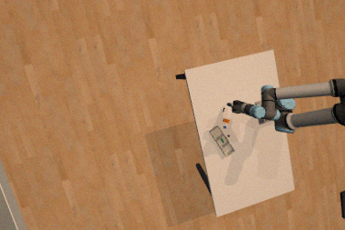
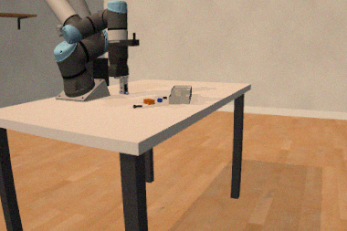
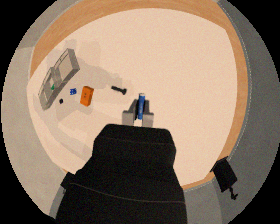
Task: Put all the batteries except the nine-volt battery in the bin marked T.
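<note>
A smooth, pale rectangular table (image 1: 236,67) (image 2: 91,127) (image 3: 190,50) stands on a wood-plank floor (image 1: 91,90) (image 2: 196,191) (image 3: 145,4) by a mottled beige wall (image 2: 228,22); from the wrist view's left come a grey divided bin (image 1: 218,145) (image 2: 175,97) (image 3: 65,82), its lettering unreadable, a small dark piece (image 1: 228,135) (image 2: 164,98) (image 3: 61,101), a small blue piece (image 1: 224,127) (image 2: 159,100) (image 3: 73,91), an orange block (image 1: 226,121) (image 2: 149,101) (image 3: 87,96) and a black bolt-like piece (image 1: 223,109) (image 2: 138,106) (image 3: 119,90); rightmost, the black gripper (image 1: 231,105) (image 2: 123,91) (image 3: 141,105) grasps a blue cylindrical battery (image 1: 229,104) (image 2: 126,92) (image 3: 141,105), outside the bin.
</note>
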